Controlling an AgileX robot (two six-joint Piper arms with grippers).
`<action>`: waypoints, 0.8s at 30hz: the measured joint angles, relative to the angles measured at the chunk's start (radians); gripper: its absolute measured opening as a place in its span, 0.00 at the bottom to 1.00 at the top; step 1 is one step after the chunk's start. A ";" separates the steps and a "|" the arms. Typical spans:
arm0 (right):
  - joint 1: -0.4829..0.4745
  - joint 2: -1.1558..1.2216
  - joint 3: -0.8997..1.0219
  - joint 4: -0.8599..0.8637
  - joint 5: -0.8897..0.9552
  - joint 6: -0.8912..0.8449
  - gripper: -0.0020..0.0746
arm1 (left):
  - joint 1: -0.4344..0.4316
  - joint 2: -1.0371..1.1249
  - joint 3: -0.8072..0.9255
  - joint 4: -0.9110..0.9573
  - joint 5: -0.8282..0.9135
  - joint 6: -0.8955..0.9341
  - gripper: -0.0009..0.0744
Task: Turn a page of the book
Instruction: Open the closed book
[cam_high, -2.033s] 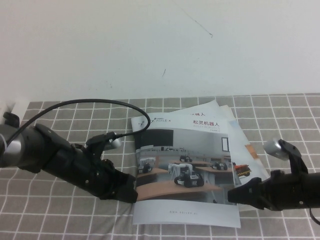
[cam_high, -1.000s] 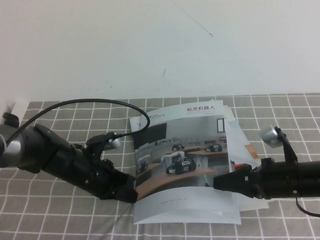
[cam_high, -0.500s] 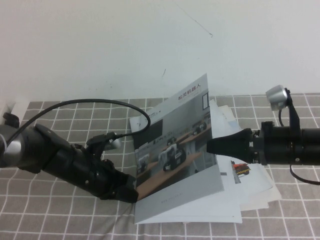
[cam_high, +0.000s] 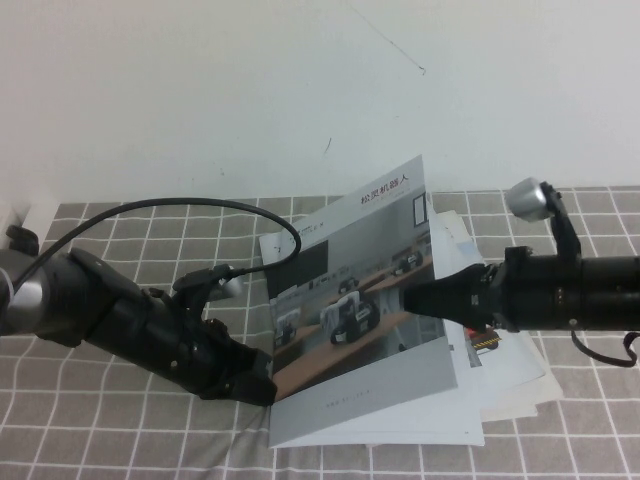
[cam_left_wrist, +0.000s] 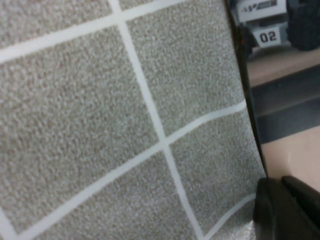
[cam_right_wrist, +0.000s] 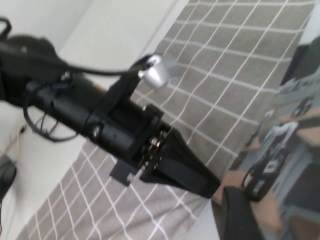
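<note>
While the grey checked cloth (cam_high: 120, 420) is covering the surface, the book (cam_high: 400, 420) is lying on it between the two tools, its long axis running away from the robot toward the white wall (cam_high: 200, 90) and its spine edge sitting on the left tool's side. Its glossy white inner pages are resting flat under the lifted leaf, and other sheets (cam_high: 515, 375) with an orange-edged picture are fanning out beneath the right arm.

The page (cam_high: 365, 300), the front cover leaf, is standing raised and tilted, hinging along the spine by the left tool and rising toward the right tool, so that its free edge is pointing up and away from the surface. It is showing a photo of small robots on wooden desks, a dark red Chinese title near its far upper corner and a white band along its near lower edge.

The left tool (cam_high: 262, 385) is sitting low at the book's near spine corner, its dark tip touching or just beside the cover's lower edge; in the left wrist view a dark fingertip (cam_left_wrist: 285, 210) is lying against the page's edge beside the cloth. It is closed.

The right tool (cam_high: 412, 297) is reaching across from the far side of the book, its fingers drawn together to a point and pressing against the raised page at about mid-height, apparently propping it up.
</note>
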 joint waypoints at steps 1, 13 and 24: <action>0.010 0.006 -0.001 0.000 0.000 -0.017 0.44 | 0.000 0.000 0.000 0.000 0.000 0.000 0.01; 0.156 0.041 -0.126 -0.004 0.121 -0.029 0.44 | 0.000 0.000 0.000 0.000 0.000 0.000 0.01; 0.170 0.041 -0.295 -0.007 0.236 0.063 0.44 | 0.000 0.002 0.000 0.000 0.003 0.000 0.01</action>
